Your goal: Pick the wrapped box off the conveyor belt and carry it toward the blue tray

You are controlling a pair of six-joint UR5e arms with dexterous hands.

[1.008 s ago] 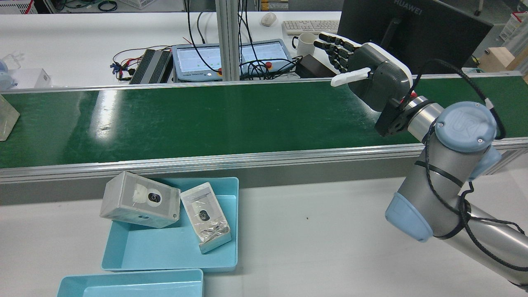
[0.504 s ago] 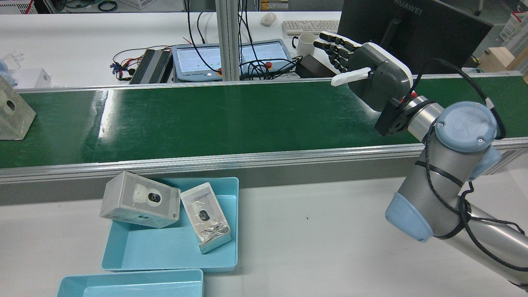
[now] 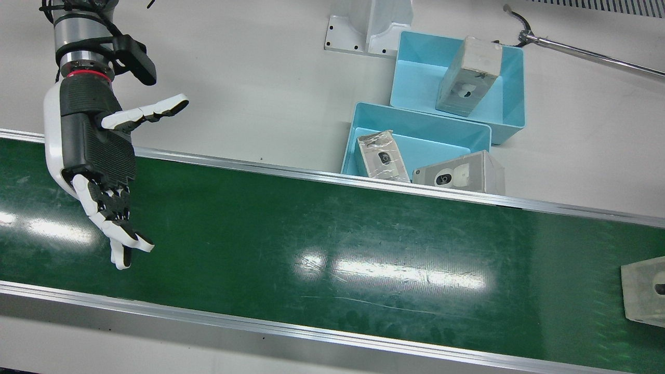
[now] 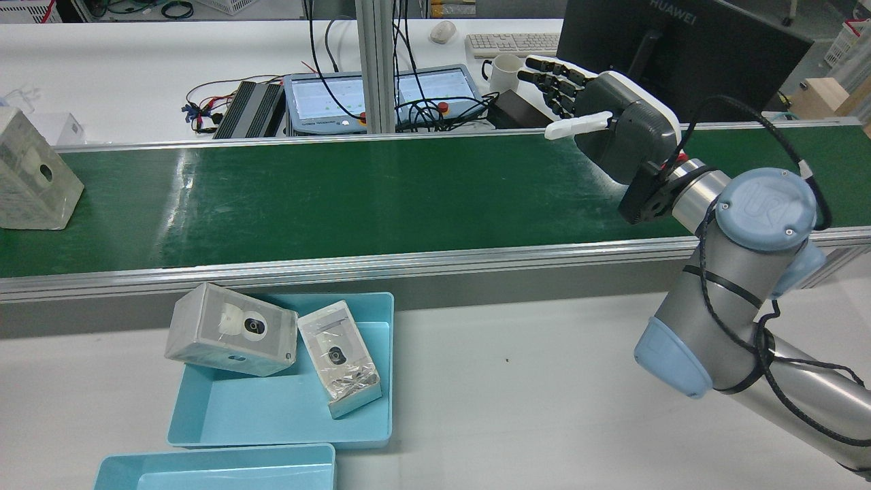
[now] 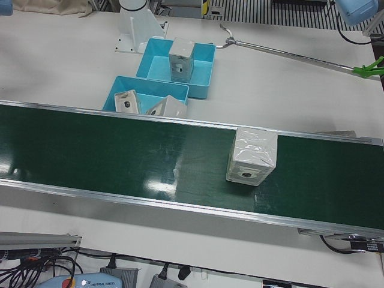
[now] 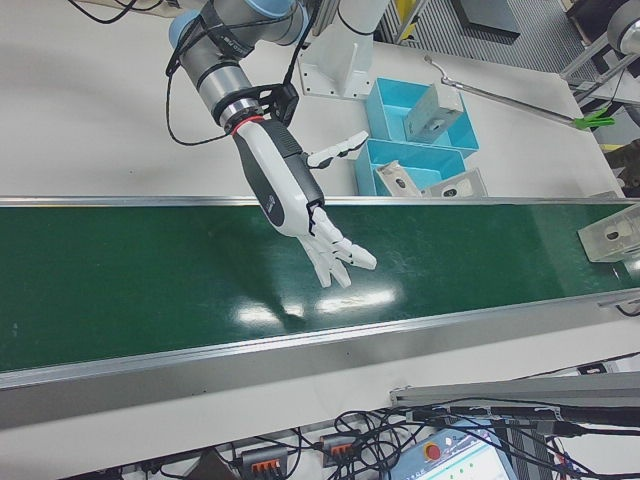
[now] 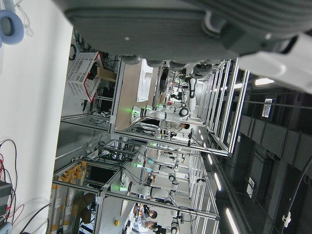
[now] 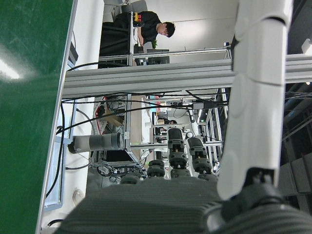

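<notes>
The wrapped box (image 4: pixel 34 173) stands on the green conveyor belt (image 4: pixel 381 197) at its far left end in the rear view. It also shows in the front view (image 3: pixel 644 293), left-front view (image 5: pixel 252 157) and right-front view (image 6: pixel 610 235). My right hand (image 4: pixel 605 129) is open and empty, held above the belt's other end, far from the box; it shows in the front view (image 3: pixel 98 156) too. The blue tray (image 4: pixel 272 408) lies beside the belt and holds two boxes. My left hand shows only as a palm edge (image 7: pixel 195 24) in its own view.
A second blue tray (image 3: pixel 415 78) with one box stands behind the first. A grey camera box (image 4: pixel 231 337) leans on the first tray's rim beside a wrapped one (image 4: pixel 340 364). A monitor (image 4: pixel 680 47), a mug, cables and a pendant lie beyond the belt.
The wrapped box has ridden the belt into the rear view from its left edge, moving right. My right hand has not moved.
</notes>
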